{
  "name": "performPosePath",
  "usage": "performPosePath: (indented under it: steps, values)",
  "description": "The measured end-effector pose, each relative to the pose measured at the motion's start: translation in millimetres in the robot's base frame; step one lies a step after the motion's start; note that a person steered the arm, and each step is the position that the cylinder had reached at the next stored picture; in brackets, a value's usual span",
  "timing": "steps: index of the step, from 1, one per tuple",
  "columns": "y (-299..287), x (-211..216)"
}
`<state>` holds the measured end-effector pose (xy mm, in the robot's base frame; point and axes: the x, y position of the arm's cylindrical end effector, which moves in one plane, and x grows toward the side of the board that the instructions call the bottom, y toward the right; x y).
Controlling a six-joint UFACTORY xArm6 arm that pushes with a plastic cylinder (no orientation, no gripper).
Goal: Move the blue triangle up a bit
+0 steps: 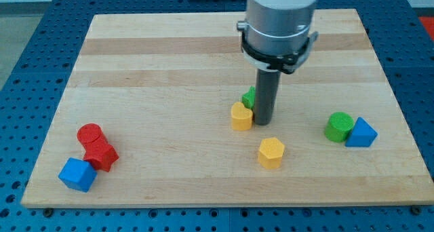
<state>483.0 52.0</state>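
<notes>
The blue triangle (361,133) lies at the view's right, touching a green cylinder (338,127) on its left. My tip (262,121) rests on the board near the middle, well to the left of the blue triangle. It stands just right of a yellow block (241,116) and a small green block (249,96), most of which the rod hides.
A yellow hexagon (270,152) lies below my tip. At the view's lower left sit a red cylinder (89,133), a red block (102,155) and a blue cube (76,174). The wooden board (169,62) rests on a blue perforated table.
</notes>
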Motion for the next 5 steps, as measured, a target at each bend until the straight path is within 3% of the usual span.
performPosePath:
  steps: [3, 5]
  values:
    - [-14, -53]
    - [-11, -19]
